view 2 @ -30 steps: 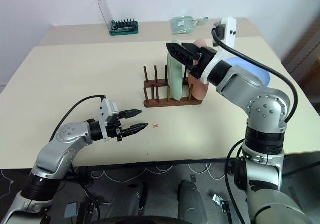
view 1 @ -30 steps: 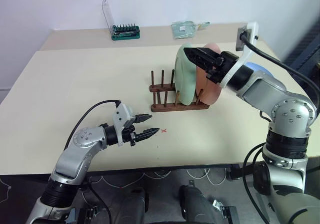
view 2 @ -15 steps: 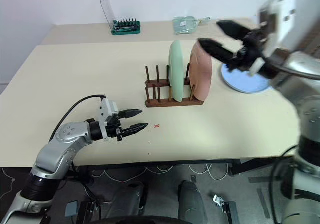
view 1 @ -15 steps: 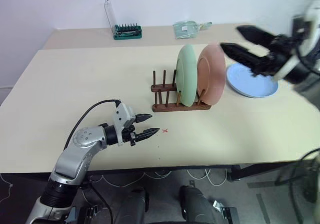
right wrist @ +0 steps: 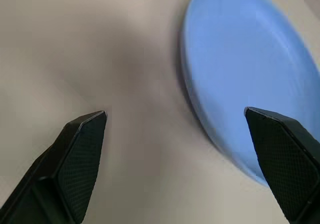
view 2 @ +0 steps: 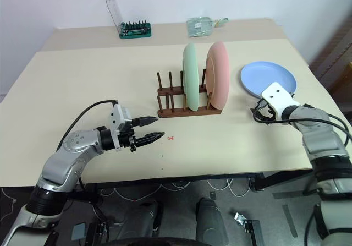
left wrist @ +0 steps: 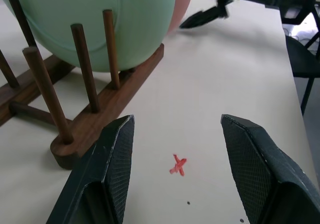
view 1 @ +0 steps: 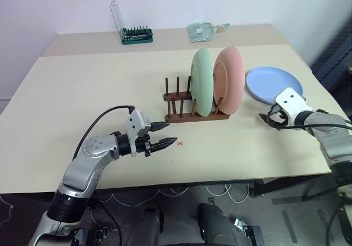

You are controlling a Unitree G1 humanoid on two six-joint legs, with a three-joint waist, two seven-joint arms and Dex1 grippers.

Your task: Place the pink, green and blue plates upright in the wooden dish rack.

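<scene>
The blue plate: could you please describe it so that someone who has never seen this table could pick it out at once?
On the beige table, find the wooden dish rack near the middle, holding two upright plates. To the robot's right of it lies the blue plate. Unlike the green plate and the pink plate, it lies flat on the tabletop, outside the rack.

Green plate (left wrist: pixel 95 18) stands between wooden rack (left wrist: pixel 100 108) pegs; a red cross (left wrist: pixel 177 165) marks the table (left wrist: pixel 225 68).
</scene>
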